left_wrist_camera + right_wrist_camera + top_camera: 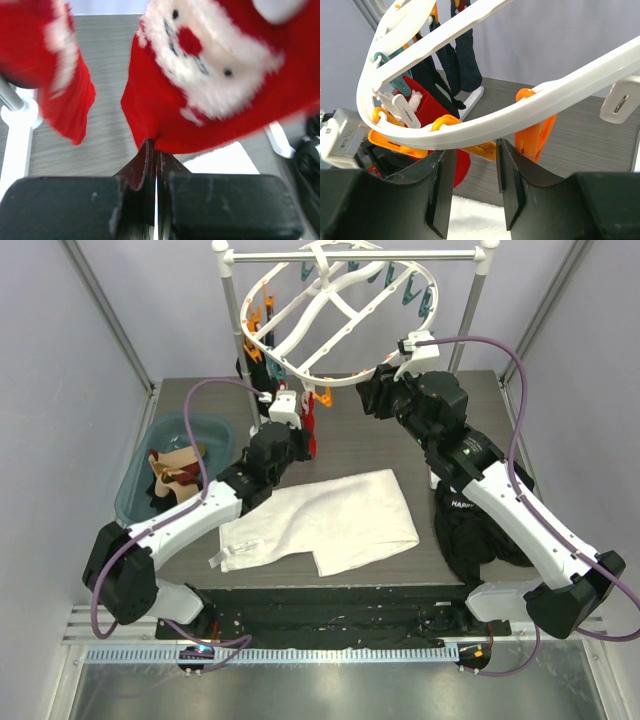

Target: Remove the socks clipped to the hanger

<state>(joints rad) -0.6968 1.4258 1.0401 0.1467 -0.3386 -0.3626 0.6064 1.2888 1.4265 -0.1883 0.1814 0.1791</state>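
Observation:
The white oval hanger (352,302) hangs tilted from the rail, orange and teal clips round its rim. A red Santa-face sock (210,75) dangles from its near-left rim (310,422); a second red sock (65,85) hangs to its left. Dark socks (462,55) stay clipped farther along. My left gripper (156,150) is shut, its tips pinching the Santa sock's lowest edge (302,445). My right gripper (475,150) stands part open under the hanger's rim (520,107), which lies across its fingertips, an orange clip (485,147) between them (378,390).
A teal bin (140,485) at the left holds several socks (175,472). A white cloth (320,520) lies mid-table and a black garment (470,530) sits under the right arm. The grey rail (350,256) and its pole (232,320) stand at the back.

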